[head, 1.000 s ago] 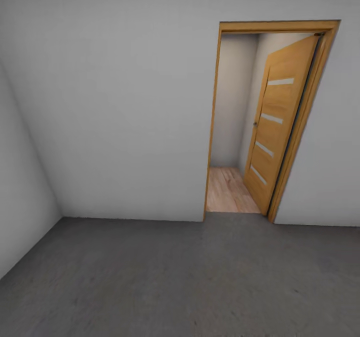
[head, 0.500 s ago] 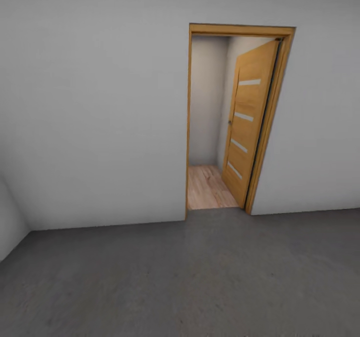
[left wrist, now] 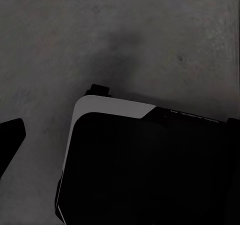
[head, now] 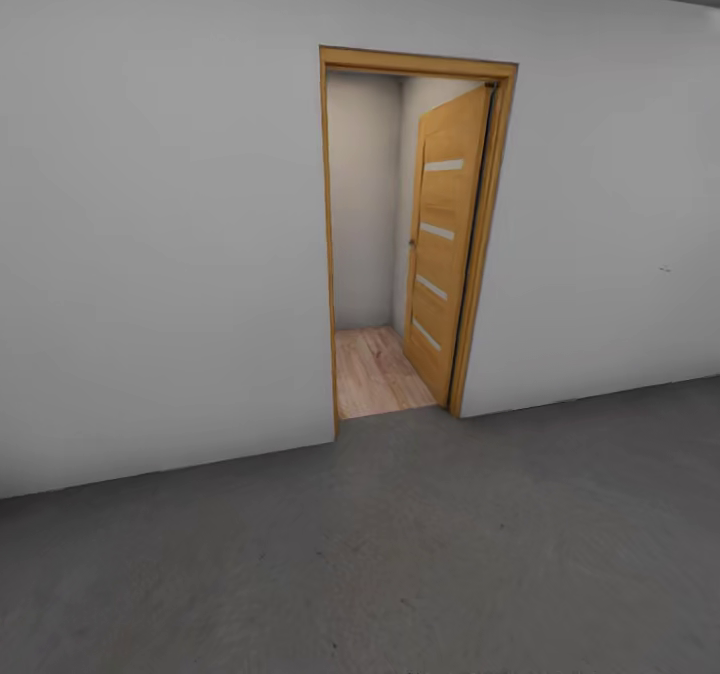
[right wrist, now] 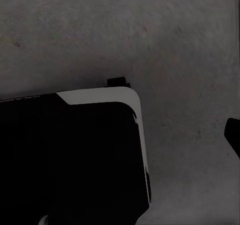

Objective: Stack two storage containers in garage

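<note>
One floor: the floor (head: pixel 420 554), dark grey mottled concrete, is spreading across the lower part of the head view and is lying under both wrist cameras (left wrist: pixel 150 35) (right wrist: pixel 150 35).
One room in front: the garage is showing as a plain grey-white wall (head: pixel 160 254) meeting the concrete along a straight line.
One doorway: a wooden door frame (head: pixel 327 244) is standing in that wall, a little right of the middle of the head view.
One door: a wooden door (head: pixel 445 244) with four pale horizontal strips is standing swung inward, hinged at the frame's right side.
One patch of plank floor: light wood planks (head: pixel 372 374) are lying past the threshold, with pale walls rising behind them.
Containers: none is appearing in these views, so where they are cannot be told.
Robot base: a black body with a light grey rounded edge (left wrist: pixel 112 106) (right wrist: pixel 100 95) is sitting just above the concrete in each wrist view.
Arms: both wrist cameras are looking down at the concrete beside the base.
Dark shapes: one black piece (left wrist: pixel 10 137) (right wrist: pixel 234 132) is poking in at each wrist picture's edge; what it is cannot be told.
Jaws: whether they are apart or together cannot be told on either side.
</note>
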You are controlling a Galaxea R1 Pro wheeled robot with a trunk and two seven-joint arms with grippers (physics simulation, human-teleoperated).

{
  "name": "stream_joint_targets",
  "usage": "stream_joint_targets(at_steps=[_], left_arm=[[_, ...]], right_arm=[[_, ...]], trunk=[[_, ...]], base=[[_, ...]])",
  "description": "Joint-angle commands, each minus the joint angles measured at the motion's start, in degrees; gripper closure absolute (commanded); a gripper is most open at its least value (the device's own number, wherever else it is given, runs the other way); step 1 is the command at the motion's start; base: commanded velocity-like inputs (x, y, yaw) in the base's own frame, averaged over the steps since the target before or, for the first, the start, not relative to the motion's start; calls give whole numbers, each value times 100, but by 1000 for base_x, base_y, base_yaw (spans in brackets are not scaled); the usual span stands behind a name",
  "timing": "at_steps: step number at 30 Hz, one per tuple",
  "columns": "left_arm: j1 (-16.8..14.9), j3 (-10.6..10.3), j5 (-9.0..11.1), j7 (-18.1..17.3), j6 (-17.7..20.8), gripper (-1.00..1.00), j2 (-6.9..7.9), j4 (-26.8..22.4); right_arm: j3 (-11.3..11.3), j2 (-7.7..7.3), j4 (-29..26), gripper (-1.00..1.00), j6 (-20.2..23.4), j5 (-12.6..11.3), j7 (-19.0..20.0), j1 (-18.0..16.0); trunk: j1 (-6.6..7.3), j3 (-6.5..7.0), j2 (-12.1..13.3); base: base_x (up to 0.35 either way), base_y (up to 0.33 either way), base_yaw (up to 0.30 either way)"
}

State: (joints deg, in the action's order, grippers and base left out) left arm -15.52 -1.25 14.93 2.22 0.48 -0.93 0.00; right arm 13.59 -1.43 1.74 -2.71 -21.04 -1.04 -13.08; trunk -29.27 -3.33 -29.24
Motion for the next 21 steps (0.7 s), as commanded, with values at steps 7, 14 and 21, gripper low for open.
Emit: stream_joint_targets(at_steps=[7, 14, 21], left_arm=[[-4, -15, 38, 15, 5, -100, -1, 0], [-4, -19, 34, 9, 13, -100, -4, 0], [-4, -21, 25, 7, 28, -100, -4, 8]], right_arm=[[52, 3, 18, -100, -28, -48, -1, -10], [47, 3, 16, -100, -28, -48, -1, -10], [49, 3, 16, -100, -28, -46, -14, -10]], trunk=[[-3, -11, -11], [-3, -11, -11], [-3, -11, -11]], base=[[0, 0, -296], [17, -2, -296], [183, -117, -244]])
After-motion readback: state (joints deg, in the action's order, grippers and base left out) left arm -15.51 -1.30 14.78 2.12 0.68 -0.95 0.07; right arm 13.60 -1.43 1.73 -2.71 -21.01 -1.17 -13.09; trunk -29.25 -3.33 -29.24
